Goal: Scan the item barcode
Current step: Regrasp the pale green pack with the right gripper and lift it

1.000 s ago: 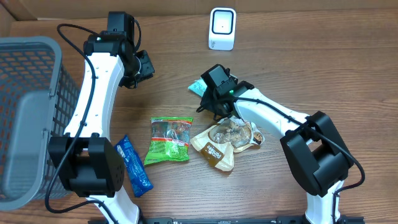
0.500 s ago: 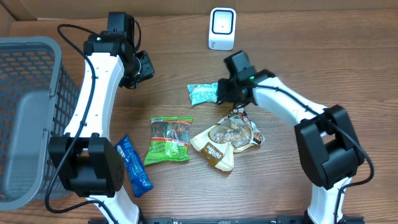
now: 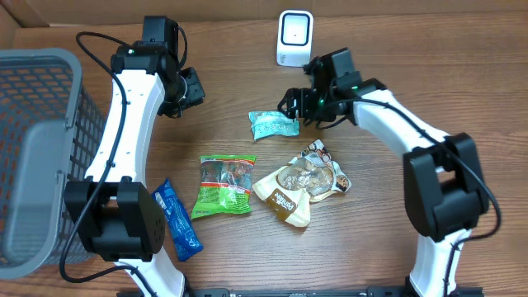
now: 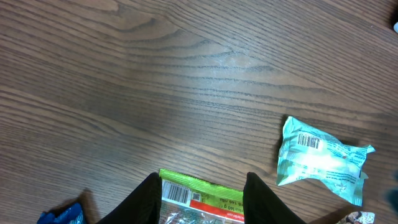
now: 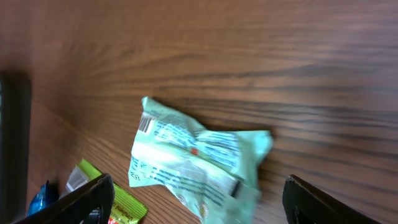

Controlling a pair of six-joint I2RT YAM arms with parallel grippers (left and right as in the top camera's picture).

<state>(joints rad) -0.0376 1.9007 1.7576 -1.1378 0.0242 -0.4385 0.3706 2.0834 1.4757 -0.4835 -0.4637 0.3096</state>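
One teal packet (image 3: pixel 272 125) lies on the table (image 3: pixel 429 74) overhead, at six o'clock from the scanner (image 3: pixel 294 37) and well apart, with the right gripper (image 3: pixel 299 107) near its two o'clock corner. Left wrist: we see the left gripper (image 4: pixel 202 182) partly parted, empty. Right wrist: jaws spread wide, gripping nothing; a barcode apparently faces up. Scanning, we judge, is not yet done.

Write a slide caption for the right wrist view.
Open right gripper frames a teal packet lying on the wooden table, barcode facing up.

Teal pkt (image 4: pixel 320 160) barcode-up, green pkt (image 4: pixel 202 194) nearby
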